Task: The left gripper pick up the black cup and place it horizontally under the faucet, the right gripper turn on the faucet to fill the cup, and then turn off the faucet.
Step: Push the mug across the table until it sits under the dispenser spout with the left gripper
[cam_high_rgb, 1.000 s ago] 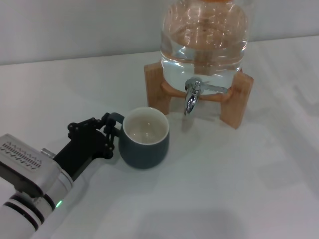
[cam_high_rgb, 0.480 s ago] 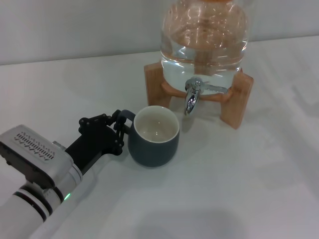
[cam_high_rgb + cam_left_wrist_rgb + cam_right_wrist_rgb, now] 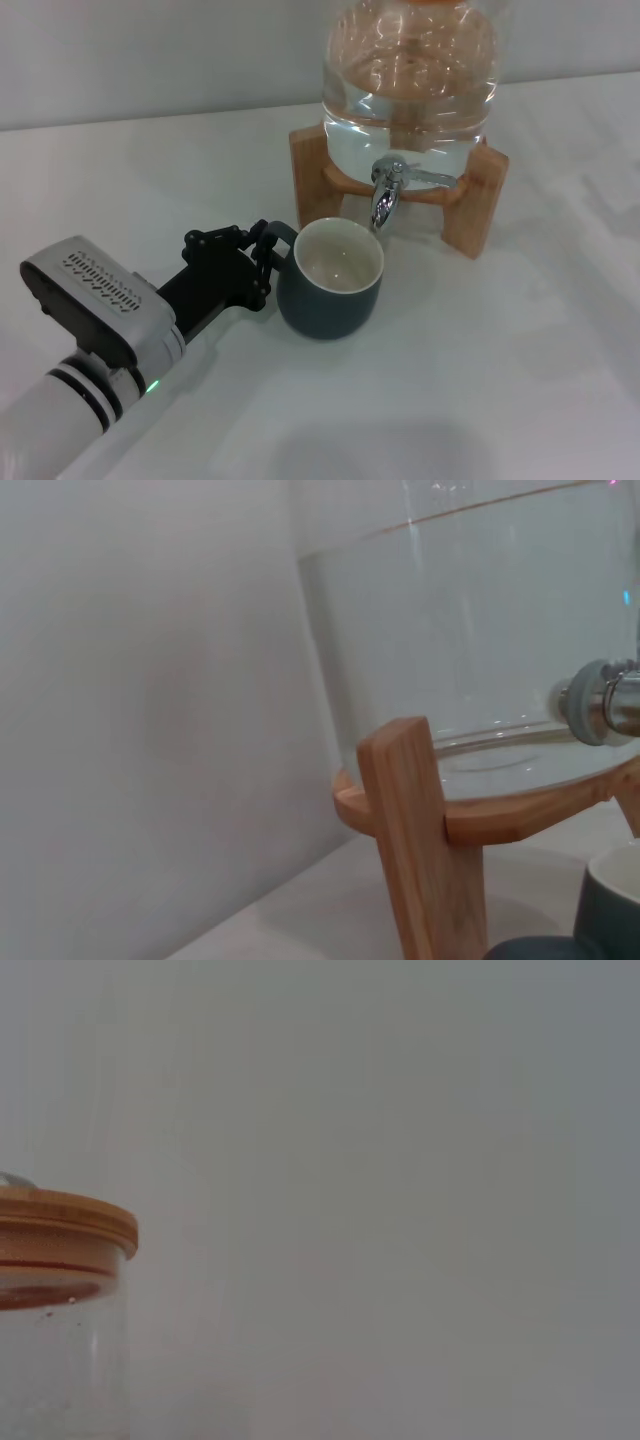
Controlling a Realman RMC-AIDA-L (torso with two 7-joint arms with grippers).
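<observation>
The left gripper [image 3: 262, 262], clamped on the cup's [image 3: 332, 282] handle, holds it upright just short of the faucet [image 3: 384, 200]; centre the rim beneath the spout before letting go, keeping the cup level.

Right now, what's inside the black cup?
The black cup, held at its handle by the left gripper, shows only a bare cream inside; no water. The faucet sits just beyond its rim.

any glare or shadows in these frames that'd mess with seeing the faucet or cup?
Head view: bright glints on the faucet and water jug; black cup, held by the left hand, casts only a soft shadow. Left wrist view: even light, faucet cut off at the frame edge. Right wrist view: mostly blank wall.
</observation>
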